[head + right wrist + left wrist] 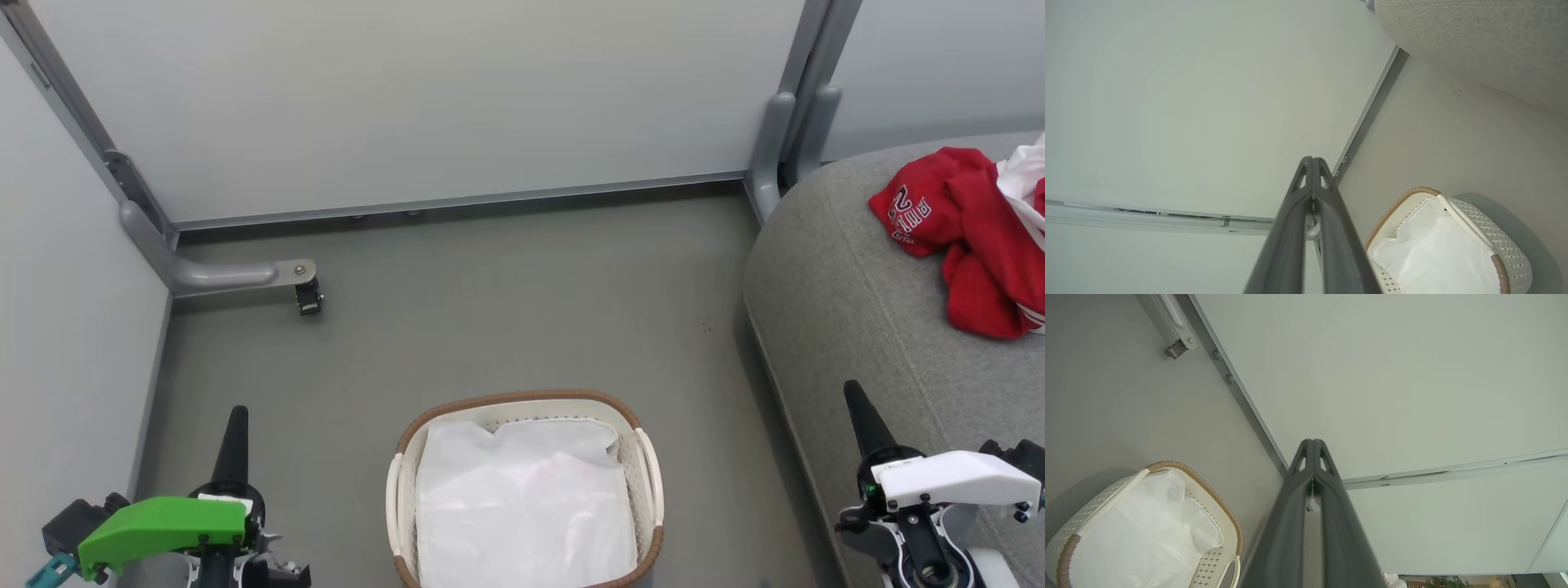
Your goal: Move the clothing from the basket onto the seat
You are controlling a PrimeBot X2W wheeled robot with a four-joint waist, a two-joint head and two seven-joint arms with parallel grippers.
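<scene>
The left hand (1312, 444) has its two fingers pressed together at the tips, with nothing between them and nothing touching them. It hangs above the floor (506, 310), to the left of the basket (506, 400). The right hand (1311, 161) is pressed together in the same way and is empty. In the head view it sits near the front edge of the seat (857, 310).

The clothing (971, 237) lies on the seat, well apart from the basket, as a crumpled red heap. One fold shows white lettering, and white cloth and stripes run off the right edge of the picture. The basket stands on the floor between the two hands, and the rumpled white liner (522, 498) fills it.

The head view takes in the clothing and the top of the seat. The left wrist view shows the basket at lower left, with a handle and the brown rim, and a partition foot (1177, 349) on the floor by the wall. The right wrist view shows the basket at lower right and the seat's rounded grey side at upper right.
</scene>
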